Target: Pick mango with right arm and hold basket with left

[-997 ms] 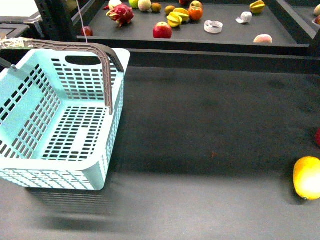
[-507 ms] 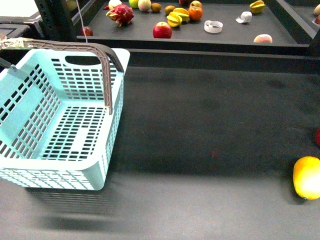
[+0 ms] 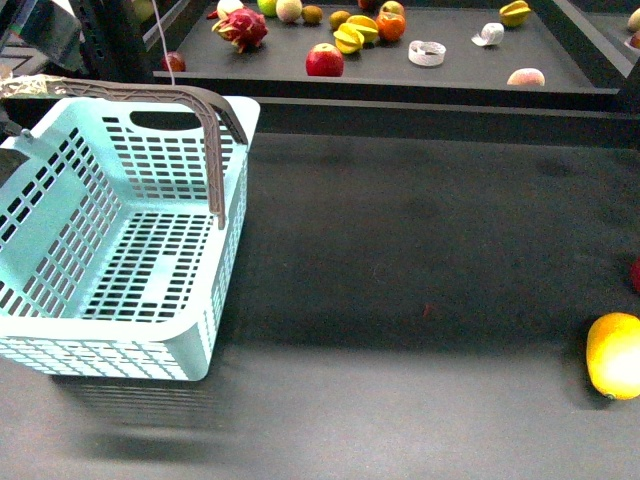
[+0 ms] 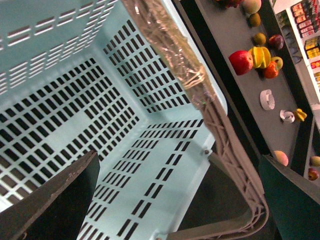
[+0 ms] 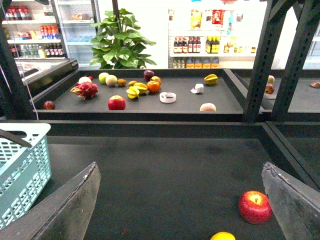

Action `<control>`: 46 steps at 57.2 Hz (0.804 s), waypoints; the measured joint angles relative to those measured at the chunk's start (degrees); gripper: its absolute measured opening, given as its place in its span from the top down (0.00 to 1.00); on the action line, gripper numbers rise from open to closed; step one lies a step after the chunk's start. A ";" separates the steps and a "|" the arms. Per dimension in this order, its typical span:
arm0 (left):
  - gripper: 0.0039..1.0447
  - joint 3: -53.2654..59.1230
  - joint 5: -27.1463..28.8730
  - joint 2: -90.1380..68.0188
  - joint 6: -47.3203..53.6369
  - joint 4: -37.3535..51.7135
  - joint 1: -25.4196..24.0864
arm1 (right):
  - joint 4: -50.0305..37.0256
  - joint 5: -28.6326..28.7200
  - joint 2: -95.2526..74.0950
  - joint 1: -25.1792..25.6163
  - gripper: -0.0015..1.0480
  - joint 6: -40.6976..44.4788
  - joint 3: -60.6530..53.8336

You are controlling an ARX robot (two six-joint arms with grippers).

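Observation:
The mango [image 3: 614, 355] is a smooth yellow-orange oval lying on the dark table at the far right edge of the front view. Only its top shows in the right wrist view [image 5: 223, 236]. My right gripper [image 5: 180, 210] is open and empty, held above the table short of the mango. The light blue basket [image 3: 120, 260] stands at the left with its brown handle [image 3: 215, 130] upright. My left gripper [image 4: 175, 210] is open over the basket [image 4: 100, 125], its fingers on either side of the tape-wrapped handle [image 4: 220, 135], not touching it.
A red apple [image 5: 255, 206] lies close beside the mango. A back shelf [image 3: 450, 75] holds a red apple [image 3: 324, 61], star fruits [image 3: 352, 36], a dragon fruit [image 3: 243, 28] and other fruit. Black frame posts [image 5: 262, 60] stand at the right.
A dark part of my left arm has come into the front view at the top left, by the basket's far corner. The basket and mango have not moved.

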State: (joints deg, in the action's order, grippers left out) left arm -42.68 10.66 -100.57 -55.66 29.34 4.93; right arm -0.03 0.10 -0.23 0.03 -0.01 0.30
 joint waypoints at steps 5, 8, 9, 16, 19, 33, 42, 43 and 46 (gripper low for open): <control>0.05 -4.07 -0.46 -3.41 -3.19 -0.87 -0.11 | 0.00 0.00 0.00 0.00 0.08 0.00 -0.02; 0.05 -5.97 -0.68 -5.07 -4.57 -1.38 -0.33 | 0.00 0.00 0.00 0.00 0.08 0.00 -0.02; 0.05 -6.67 -0.83 -5.79 -5.07 -1.38 -0.48 | 0.00 0.00 0.00 0.00 0.08 0.00 -0.02; 0.05 -12.70 -1.51 -11.96 -8.17 -2.54 -1.97 | 0.00 0.02 0.00 0.00 0.08 0.00 -0.02; 0.05 -14.47 -1.73 -14.01 -8.90 -2.58 -2.54 | 0.00 0.00 0.00 0.00 0.08 -0.02 0.00; 0.05 -21.16 -2.75 -20.59 -10.21 -2.82 -4.17 | 0.00 0.00 0.00 0.00 0.08 0.00 0.00; 0.17 -24.28 -3.23 -22.21 -10.49 -3.39 -4.55 | 0.00 0.00 0.00 0.00 0.08 0.00 0.00; 0.20 -24.61 -3.26 -22.34 -10.51 -3.48 -4.55 | 0.00 0.00 0.00 0.00 0.08 0.00 0.00; 0.29 -25.22 -3.34 -22.53 -10.64 -3.67 -4.55 | 0.00 0.00 0.00 0.00 0.08 0.00 0.00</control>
State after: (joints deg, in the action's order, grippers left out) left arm -67.90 7.31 -123.11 -66.30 25.67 0.38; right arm -0.03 0.10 -0.23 0.03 -0.01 0.30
